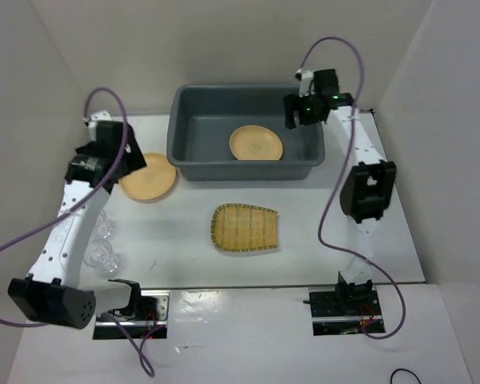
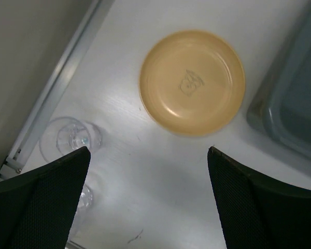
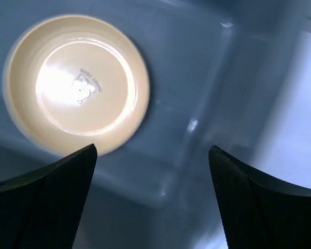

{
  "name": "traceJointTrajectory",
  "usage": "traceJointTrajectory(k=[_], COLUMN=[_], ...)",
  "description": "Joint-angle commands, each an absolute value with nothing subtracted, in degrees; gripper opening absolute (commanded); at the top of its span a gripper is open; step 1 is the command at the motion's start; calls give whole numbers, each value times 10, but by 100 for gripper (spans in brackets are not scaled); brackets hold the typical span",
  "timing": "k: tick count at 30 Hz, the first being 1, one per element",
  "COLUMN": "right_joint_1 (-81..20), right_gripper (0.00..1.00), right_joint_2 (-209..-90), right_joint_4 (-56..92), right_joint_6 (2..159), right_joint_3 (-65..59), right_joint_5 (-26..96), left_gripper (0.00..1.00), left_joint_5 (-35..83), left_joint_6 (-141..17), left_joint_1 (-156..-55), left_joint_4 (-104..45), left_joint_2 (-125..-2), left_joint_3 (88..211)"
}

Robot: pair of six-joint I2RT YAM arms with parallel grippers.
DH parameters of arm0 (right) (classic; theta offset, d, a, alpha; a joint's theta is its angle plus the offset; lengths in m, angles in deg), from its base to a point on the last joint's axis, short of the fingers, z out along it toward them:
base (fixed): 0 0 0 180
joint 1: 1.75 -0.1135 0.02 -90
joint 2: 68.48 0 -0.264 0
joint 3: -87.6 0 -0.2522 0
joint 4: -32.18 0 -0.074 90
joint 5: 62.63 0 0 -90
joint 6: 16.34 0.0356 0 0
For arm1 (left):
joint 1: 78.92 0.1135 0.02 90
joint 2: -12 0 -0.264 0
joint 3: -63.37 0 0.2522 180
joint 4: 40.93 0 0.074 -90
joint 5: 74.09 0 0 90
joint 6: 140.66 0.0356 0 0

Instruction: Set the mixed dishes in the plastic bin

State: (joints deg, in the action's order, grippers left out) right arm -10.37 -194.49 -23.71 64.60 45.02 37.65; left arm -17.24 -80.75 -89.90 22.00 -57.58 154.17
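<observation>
One plate point(image 1: 256, 144) lies in the plastic bin point(image 1: 200, 132) below wide, empty right fingers point(image 3: 46, 207); wide left fingers point(image 2: 41, 207) hover over the second plate point(image 2: 192, 83) left of the bin, likely the next grasp.

We find no readable text. First plate point(image 3: 75, 83), in the plastic bin point(image 3: 207, 78): centre stamp, small figure under an arc of tiny letters, too blurred to read. Second plate point(image 2: 192, 83), on the table point(image 2: 145, 176): similar embossed mark, illegible too.

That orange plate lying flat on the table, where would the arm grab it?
Probably by its raised rim, coming down from above: the plate lies flat, so only that lip offers the left gripper something to pinch.
</observation>
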Motion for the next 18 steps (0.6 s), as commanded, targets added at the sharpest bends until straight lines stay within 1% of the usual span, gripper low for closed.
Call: traceJointTrajectory(k=[1,2,3,4,5,6,7,8,9,11,12,13,18], right_joint_1=[-51,-41,-21,-12,-4,4,20,26,32,32,32,32,46], right_gripper=[93,95,98,98,98,98,98,98,98,98,98,98,98], right_joint_2=[-1743,-1715,-1690,-1668,-1626,-1606,-1587,-1547,-1524,-1457,-1436,-1421,-1389], right_joint_4=[-221,-205,-200,-200,-200,-200,-200,-205,-205,-188,-180,-174,-167], right_joint_6=[649,643,643,629,621,614,601,592,585,575,575,575,597], right_joint_3=[341,308,245,217,191,165,111,82,25,-33,-82,-101,-170], right_joint_5=[406,406,392,382,372,355,348,343,334,295,282,266,223], left_gripper=[100,100,100,100,100,100,100,100,100,100,100,100,100], left_joint_5=[-43,17,41,70,138,171,202,230,275,286,286,286,318], left_joint_6=[-774,-774,-774,-779,-786,-791,-791,-799,-799,-805,-798,-798,-778], left_joint_1=[-756,-727,-703,-682,-637,-615,-594,-562,-550,-538,-533,-533,-527], left_joint_4=[158,173,187,204,212,217,217,200,181,150,150,150,135], left_joint_2=[-643,-681,-751,-786,-817,-873,-894,-908,-924,-939,-960,-971,-1028], left_joint_3=[1611,1663,1685,1705,1720,1734,1742,1736,1727,1714,1714,1719,1713])
